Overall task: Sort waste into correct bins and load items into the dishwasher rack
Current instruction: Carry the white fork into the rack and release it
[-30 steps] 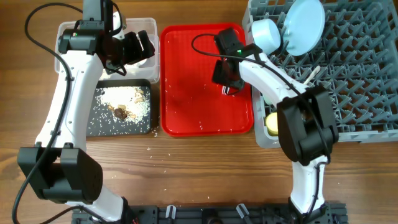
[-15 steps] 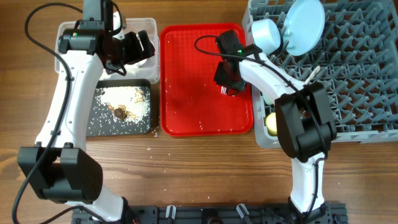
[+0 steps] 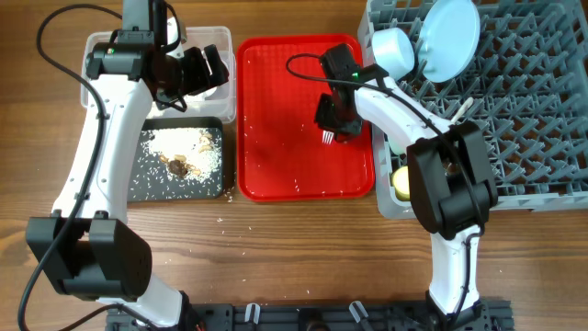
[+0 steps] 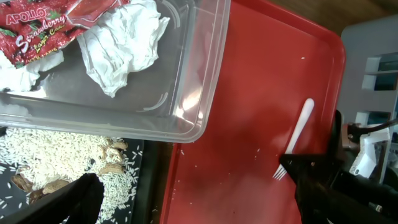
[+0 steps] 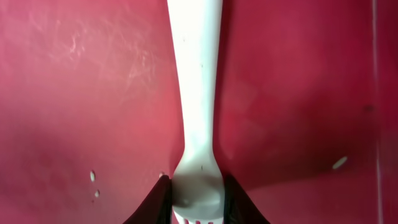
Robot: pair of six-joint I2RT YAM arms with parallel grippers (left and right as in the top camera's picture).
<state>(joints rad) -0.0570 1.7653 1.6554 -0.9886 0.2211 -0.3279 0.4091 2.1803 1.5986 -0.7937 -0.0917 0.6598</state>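
Observation:
My right gripper [image 3: 335, 118] is shut on the neck of the white fork [image 5: 198, 93] over the red tray [image 3: 276, 156]; the tines [image 3: 327, 136] stick out below the fingers. The fork also shows in the left wrist view [image 4: 300, 130]. My left gripper [image 3: 197, 69] is open and empty, hovering over the clear bin [image 3: 226, 37], which holds white napkins [image 4: 124, 43] and the red wrapper [image 4: 43, 31]. The black bin [image 3: 138, 188] holds rice with brown lumps [image 3: 188, 147]. The grey dishwasher rack [image 3: 533, 138] holds the blue plate [image 3: 448, 37], a bowl [image 3: 395, 51] and the yellow cup [image 3: 401, 179].
A white utensil [image 3: 459, 108] lies in the rack near its left side. Stray rice grains dot the red tray and the wood table [image 3: 276, 257] in front of the black bin. The bins, tray and rack stand side by side.
My right gripper has shifted slightly on the tray, and the fork's tines now show more clearly below it. The left arm has not moved.

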